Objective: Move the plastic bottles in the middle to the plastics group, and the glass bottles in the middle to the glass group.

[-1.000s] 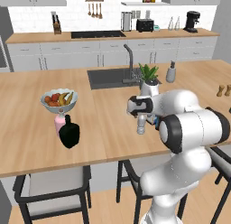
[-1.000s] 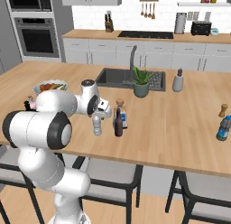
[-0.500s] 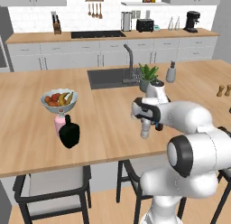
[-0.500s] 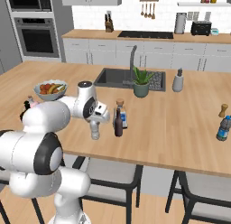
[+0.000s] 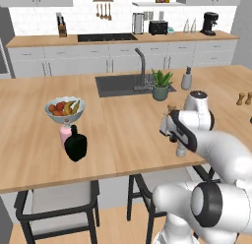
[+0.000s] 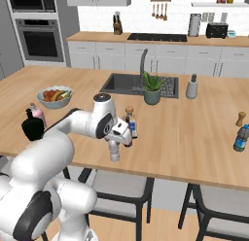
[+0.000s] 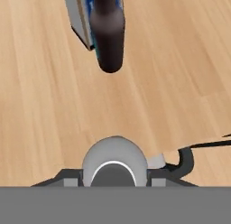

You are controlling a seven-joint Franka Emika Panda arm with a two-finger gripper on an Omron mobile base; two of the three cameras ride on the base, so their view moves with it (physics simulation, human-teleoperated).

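Observation:
My gripper (image 7: 115, 177) is shut on the white cap of the small clear plastic bottle (image 7: 115, 161), which stands upright under the hand at the counter's front edge (image 6: 114, 151) (image 5: 181, 150). Whether its base touches the wood I cannot tell. Just beyond it stand the slim dark brown glass bottle (image 7: 108, 33) and, behind that, the squarish clear bottle with blue label (image 7: 80, 17) and cork stopper (image 6: 130, 119). Far to the left is the glass group: a squat black bottle (image 5: 75, 144) and a pale pink bottle (image 5: 64, 134).
A fruit bowl (image 5: 64, 108) sits behind the glass group. The sink (image 5: 123, 84), its tap and a potted plant (image 5: 160, 85) lie past the middle. A blue-labelled bottle (image 6: 239, 138) and a small shaker (image 6: 240, 119) stand at the far right.
The jaws stayed closed on the plastic bottle's cap. The hand and bottle then shifted right and toward the counter's front edge, away from the two glass bottles.

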